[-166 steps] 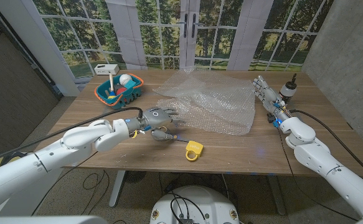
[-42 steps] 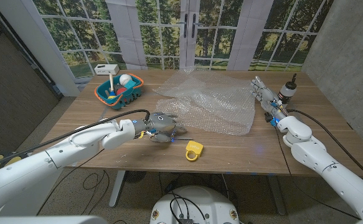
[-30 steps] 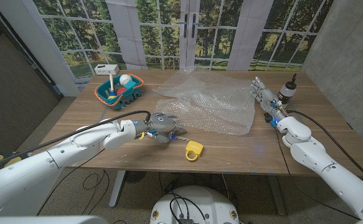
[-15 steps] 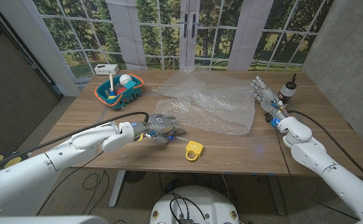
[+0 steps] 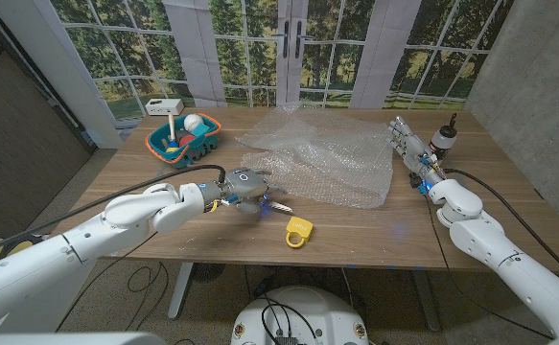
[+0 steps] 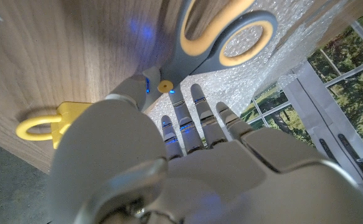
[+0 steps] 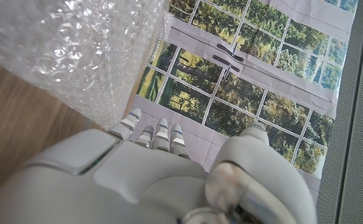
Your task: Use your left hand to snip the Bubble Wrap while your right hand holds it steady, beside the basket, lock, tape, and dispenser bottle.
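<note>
The left hand [image 5: 244, 187] has its fingers [image 6: 198, 118] curled down on grey-and-yellow scissors [image 5: 267, 203], whose ring handle [image 6: 238, 36] lies just past the fingertips beside a yellow padlock [image 5: 299, 231]. The clear crumpled Bubble Wrap sheet [image 5: 329, 161] spreads just beyond those fingers. The right hand [image 5: 408, 149] holds nothing, fingers straight and close together, beside the sheet's edge.

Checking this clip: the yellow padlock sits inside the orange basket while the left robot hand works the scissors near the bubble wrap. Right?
Not quite. The head view shows the yellow padlock lying on the bare table, well apart from the orange basket. The left robot hand is at the scissors near the bubble wrap.
</note>
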Controlling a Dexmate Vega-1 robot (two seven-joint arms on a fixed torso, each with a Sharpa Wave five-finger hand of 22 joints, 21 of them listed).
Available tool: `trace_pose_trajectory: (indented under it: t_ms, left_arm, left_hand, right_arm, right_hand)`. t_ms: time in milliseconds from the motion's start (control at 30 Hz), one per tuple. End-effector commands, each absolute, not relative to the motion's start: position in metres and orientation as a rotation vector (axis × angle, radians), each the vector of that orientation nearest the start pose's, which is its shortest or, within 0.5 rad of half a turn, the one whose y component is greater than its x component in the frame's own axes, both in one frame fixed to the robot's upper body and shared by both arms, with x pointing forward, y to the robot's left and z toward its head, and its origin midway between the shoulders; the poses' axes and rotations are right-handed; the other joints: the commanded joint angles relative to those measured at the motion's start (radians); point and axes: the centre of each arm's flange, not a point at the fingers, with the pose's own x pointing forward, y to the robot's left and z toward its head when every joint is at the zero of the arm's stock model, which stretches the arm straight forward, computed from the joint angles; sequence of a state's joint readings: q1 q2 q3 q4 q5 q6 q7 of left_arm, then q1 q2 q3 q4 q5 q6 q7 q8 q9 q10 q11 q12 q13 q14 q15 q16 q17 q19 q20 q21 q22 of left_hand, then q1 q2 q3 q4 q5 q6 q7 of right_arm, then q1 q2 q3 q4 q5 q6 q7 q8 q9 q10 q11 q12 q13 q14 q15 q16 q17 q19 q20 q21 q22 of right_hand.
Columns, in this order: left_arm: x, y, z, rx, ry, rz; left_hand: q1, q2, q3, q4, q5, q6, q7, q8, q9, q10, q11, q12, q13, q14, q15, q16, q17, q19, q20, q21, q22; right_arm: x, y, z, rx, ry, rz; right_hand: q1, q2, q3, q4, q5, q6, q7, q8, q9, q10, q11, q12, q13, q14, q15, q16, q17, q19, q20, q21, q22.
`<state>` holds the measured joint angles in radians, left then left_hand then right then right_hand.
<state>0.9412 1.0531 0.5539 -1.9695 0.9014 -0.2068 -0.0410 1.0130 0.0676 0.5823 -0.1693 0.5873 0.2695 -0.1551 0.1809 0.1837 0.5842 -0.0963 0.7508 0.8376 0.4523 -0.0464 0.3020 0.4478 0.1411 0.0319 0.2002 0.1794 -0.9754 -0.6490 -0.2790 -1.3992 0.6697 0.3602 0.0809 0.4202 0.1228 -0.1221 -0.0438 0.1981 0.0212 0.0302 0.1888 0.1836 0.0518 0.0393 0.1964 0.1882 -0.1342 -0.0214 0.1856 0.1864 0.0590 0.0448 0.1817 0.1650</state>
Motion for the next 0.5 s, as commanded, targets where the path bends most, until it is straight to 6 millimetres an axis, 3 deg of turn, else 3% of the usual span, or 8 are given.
trace_pose_trajectory:
  t_ms: [33,500]
  left_arm:
    - [0.518,0.198,-0.031,1.915,-0.939,-0.274]
    - [0.519,0.197,-0.016,1.78,-0.974,-0.246]
  left_hand:
    - [0.018,0.014,0.01,0.001,0.007,-0.002,0.001,0.001,0.001,0.117,-0.119,0.057,0.051,0.003,-0.165,-0.002,0.006,0.007,0.0,0.008,0.003]
    - [0.023,0.011,0.013,0.003,0.018,-0.006,0.025,0.002,0.001,0.119,-0.117,0.075,0.069,0.001,-0.166,0.003,0.029,0.008,0.003,0.009,0.004]
  right_arm:
    - [0.614,-0.351,-0.033,-0.039,-0.651,0.191]
    - [0.613,-0.352,-0.028,-0.04,-0.666,0.194]
  right_hand:
    - [-0.004,0.003,0.004,0.003,-0.002,0.01,-0.002,0.004,0.002,0.008,0.002,0.003,0.002,0.005,-0.004,0.01,0.001,-0.001,0.006,0.006,0.004]
    - [-0.004,0.003,0.006,0.002,-0.002,0.011,-0.003,0.004,0.002,0.008,0.002,0.003,0.002,0.006,-0.004,0.01,0.001,0.0,0.006,0.006,0.004]
